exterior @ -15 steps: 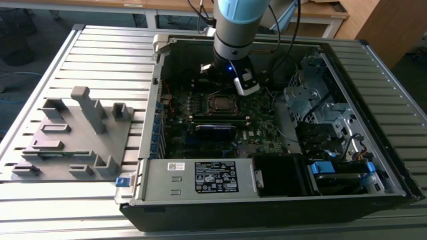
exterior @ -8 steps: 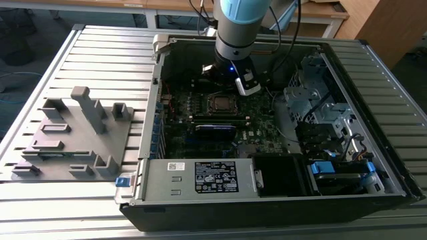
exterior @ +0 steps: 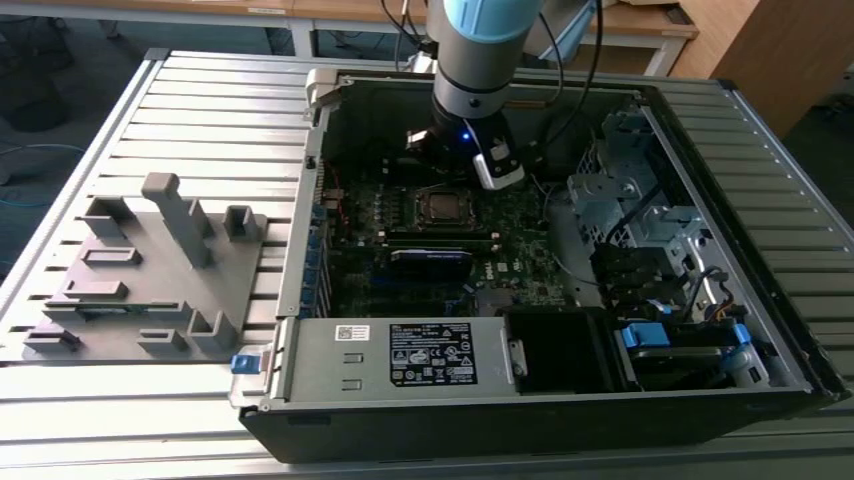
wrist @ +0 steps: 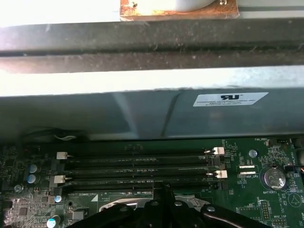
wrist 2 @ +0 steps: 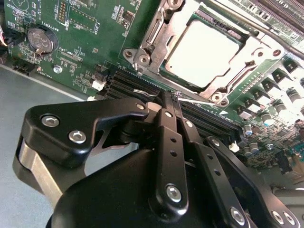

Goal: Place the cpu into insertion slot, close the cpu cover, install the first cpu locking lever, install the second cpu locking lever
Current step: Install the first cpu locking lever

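Nearest the lens in both wrist views: black metal two-finger gripper (wrist 2: 172, 97) (wrist: 164, 187), count 1. The two fingers meet at the tips with no gap. Nothing seen clamped between them.

Dull silver-grey square cpu (wrist 2: 206, 52), count 1. It lies flat in the socket with the metal top facing up from the board. It is square, so it has no long axis. In the exterior view its edges run roughly 12–6 and 9–3.

Thin silver metal cpu cover (wrist 2: 159, 31), count 1. It is down over the chip, and the cut-out frames the chip's top.

Square black insertion slot (exterior: 415, 205), count 1, near the middle of the green motherboard (wrist 2: 80, 21).

Thin bright metal rod (wrist 2: 142, 91) runs across just at the fingertips. Contact: cannot tell.

In the exterior view the gripper (exterior: 447, 160) stands at 12 o'clock of the socket, just beside it.

Long black memory slots (wrist: 137, 164), count 4, empty. Long axes are parallel with the cover's nearest side, and the slots lie between the socket and the grey case wall (wrist: 142, 114).

Round silver coin battery (wrist: 273, 178), count 1.

Open black computer case (exterior: 534, 425) on a slatted grey metal table (exterior: 200, 100). Grey plastic fixture block (exterior: 147, 270) at 9 o'clock of the case.
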Controlling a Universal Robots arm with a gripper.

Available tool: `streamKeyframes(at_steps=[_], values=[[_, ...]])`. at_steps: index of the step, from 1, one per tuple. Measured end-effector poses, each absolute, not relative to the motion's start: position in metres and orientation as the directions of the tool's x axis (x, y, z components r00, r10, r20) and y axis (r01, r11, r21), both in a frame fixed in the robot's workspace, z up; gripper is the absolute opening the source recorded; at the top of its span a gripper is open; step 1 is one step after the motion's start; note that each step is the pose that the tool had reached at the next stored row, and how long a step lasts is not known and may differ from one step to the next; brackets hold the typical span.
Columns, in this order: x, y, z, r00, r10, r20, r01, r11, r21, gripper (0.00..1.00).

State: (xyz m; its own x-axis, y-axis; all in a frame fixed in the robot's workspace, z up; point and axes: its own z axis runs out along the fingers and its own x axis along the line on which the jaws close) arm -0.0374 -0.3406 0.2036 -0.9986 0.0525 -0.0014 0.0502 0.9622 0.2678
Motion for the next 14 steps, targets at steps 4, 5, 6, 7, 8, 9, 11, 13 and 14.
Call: streamKeyframes(at_steps=[4, 5, 6, 7, 8, 9, 11, 13, 14], values=[[-0.0373, -0.3375, 0.2034, -0.999, 0.053, -0.002, 0.05, 0.965, 0.258, 0.11], [-0.0372, -0.3373, 0.2034, -0.999, 0.053, -0.002, 0.05, 0.965, 0.257, 0.11], [-0.0372, -0.3373, 0.2034, -0.999, 0.052, -0.002, 0.05, 0.965, 0.257, 0.11], [-0.0373, -0.3371, 0.2034, -0.999, 0.053, -0.002, 0.05, 0.965, 0.257, 0.11], [-0.0373, -0.3365, 0.2034, -0.999, 0.053, -0.002, 0.05, 0.965, 0.257, 0.11], [-0.0373, -0.3356, 0.2034, -0.999, 0.053, -0.002, 0.05, 0.965, 0.257, 0.11], [-0.0373, -0.3332, 0.2034, -0.999, 0.053, -0.002, 0.051, 0.966, 0.254, 0.11], [-0.0368, -0.332, 0.2033, -0.999, 0.053, -0.002, 0.051, 0.967, 0.25, 0.11], [-0.0365, -0.3317, 0.2033, -0.999, 0.053, -0.003, 0.051, 0.967, 0.249, 0.11]])
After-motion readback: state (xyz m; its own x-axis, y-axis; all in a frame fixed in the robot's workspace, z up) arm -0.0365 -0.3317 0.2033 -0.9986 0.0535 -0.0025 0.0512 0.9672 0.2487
